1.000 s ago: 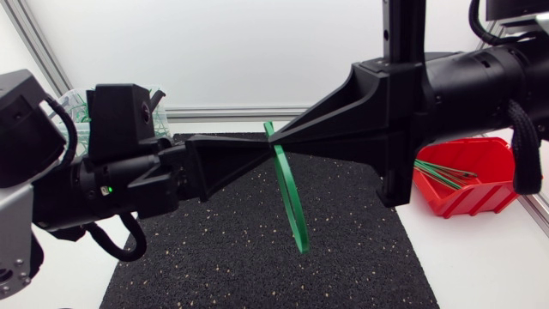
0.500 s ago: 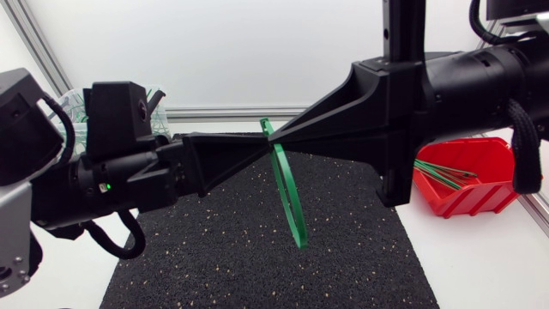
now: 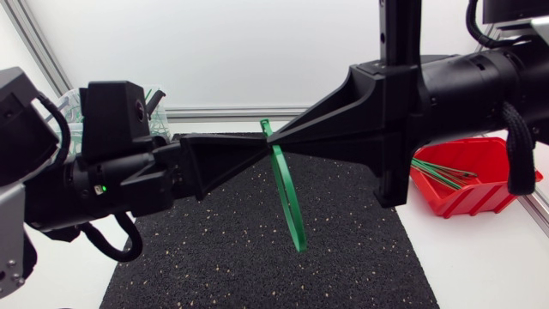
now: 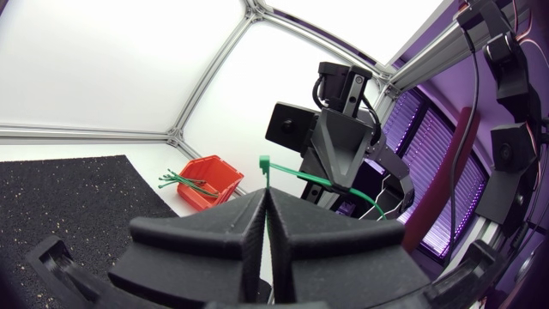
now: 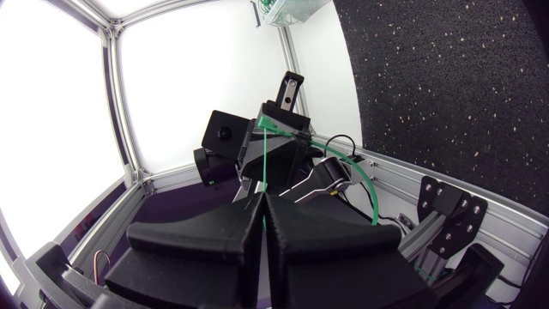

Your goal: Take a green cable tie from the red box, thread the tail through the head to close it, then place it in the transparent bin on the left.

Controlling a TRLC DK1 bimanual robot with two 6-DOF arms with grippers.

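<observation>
A green cable tie [image 3: 290,202] hangs as a curved loop above the black mat [image 3: 214,257], between my two grippers, which meet tip to tip. My left gripper [image 3: 268,145] is shut on the tie near its head [image 4: 265,161]. My right gripper [image 3: 280,148] is shut on the strip from the other side. In the right wrist view the tie [image 5: 265,167] runs as a thin line out of my shut fingers towards the left gripper [image 5: 276,142]. The red box [image 3: 467,176] with more green ties stands at the right. The transparent bin [image 3: 75,107] shows behind my left arm.
The black mat covers the table's middle under the hanging loop. An aluminium frame rail [image 3: 232,112] runs along the table's far edge. White table surface [image 3: 480,257] lies in front of the red box.
Both arms have stayed in place with the tie held between them. The loop hangs much as before.
</observation>
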